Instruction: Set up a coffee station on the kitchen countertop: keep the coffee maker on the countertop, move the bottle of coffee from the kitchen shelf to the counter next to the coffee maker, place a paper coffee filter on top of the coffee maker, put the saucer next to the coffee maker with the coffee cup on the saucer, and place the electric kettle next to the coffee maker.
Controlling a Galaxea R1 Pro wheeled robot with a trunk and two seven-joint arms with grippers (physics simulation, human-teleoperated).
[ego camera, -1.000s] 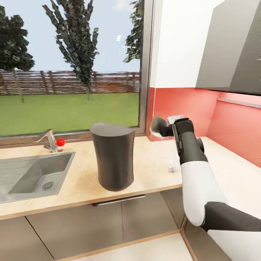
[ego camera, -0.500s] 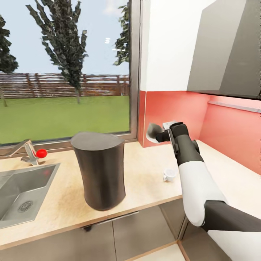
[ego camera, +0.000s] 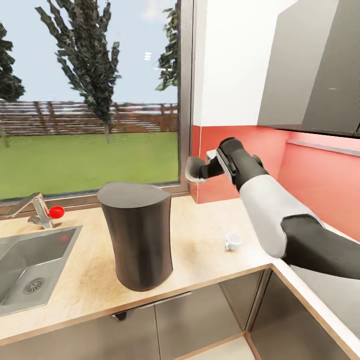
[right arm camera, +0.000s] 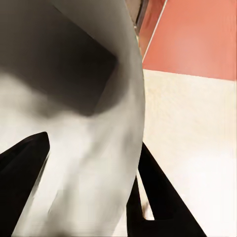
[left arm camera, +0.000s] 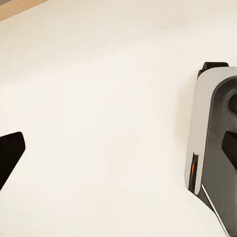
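Your right hand (ego camera: pixel 199 171) is clamped on the rim of the plain white round saucer (ego camera: pixel 192 170), holding it tilted on edge in the air above the far right part of the light wood-look worktop (ego camera: pixel 205 235); in the right wrist view the saucer (right arm camera: pixel 84 123) sits between the two dark fingers (right arm camera: pixel 153 192). The tall matte dark-grey coffee maker (ego camera: pixel 137 235) stands down and to the left of it, nearer you, its long axis upright. The tiny white coffee cup (ego camera: pixel 232 241) sits empty on the worktop to the coffee maker's right, well apart, so the bare patch between them looks the likely landing spot.
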